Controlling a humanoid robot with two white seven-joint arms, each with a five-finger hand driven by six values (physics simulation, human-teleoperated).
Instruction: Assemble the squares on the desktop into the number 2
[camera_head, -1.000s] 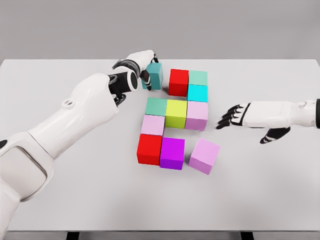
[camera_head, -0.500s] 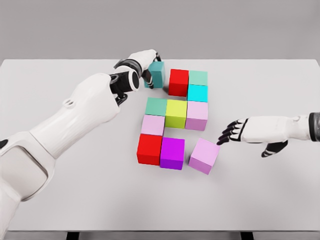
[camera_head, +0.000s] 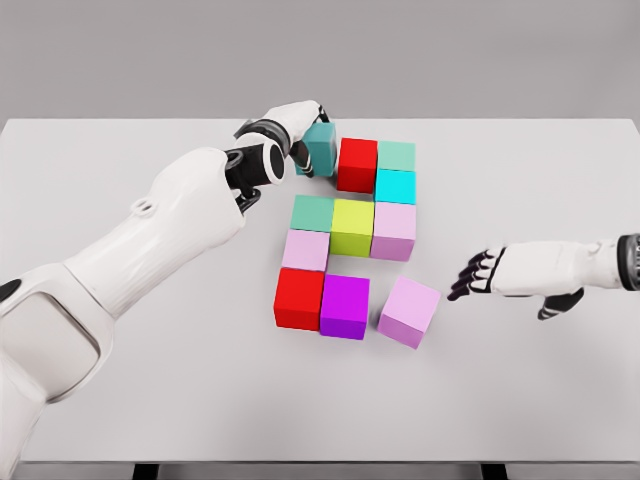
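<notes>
My left hand (camera_head: 305, 128) is curled over the top and left side of a dark teal cube (camera_head: 324, 152), which it holds slightly above the table, just left of the red cube (camera_head: 357, 165) at the top of the group. A mint cube (camera_head: 396, 155) and a cyan cube (camera_head: 395, 186) follow to the right. The middle row is green (camera_head: 312, 212), yellow-green (camera_head: 352, 226) and lilac (camera_head: 394, 230). Below it stand a pale pink cube (camera_head: 305, 250), a red cube (camera_head: 299, 298) and a magenta cube (camera_head: 345, 306). A loose lilac cube (camera_head: 410, 312) lies turned. My right hand (camera_head: 468, 276) hovers open just right of it, not touching.
All cubes but the held dark teal one sit on a pale grey table (camera_head: 520, 400) whose front edge runs along the bottom of the view. My left arm (camera_head: 150, 240) stretches across the table's left half. The right forearm (camera_head: 570, 265) comes in from the right edge.
The left hand has carried the dark teal cube rightward, close to the upper red cube. The right hand came down to the loose lilac cube's corner, then drew back right; that cube stayed put.
</notes>
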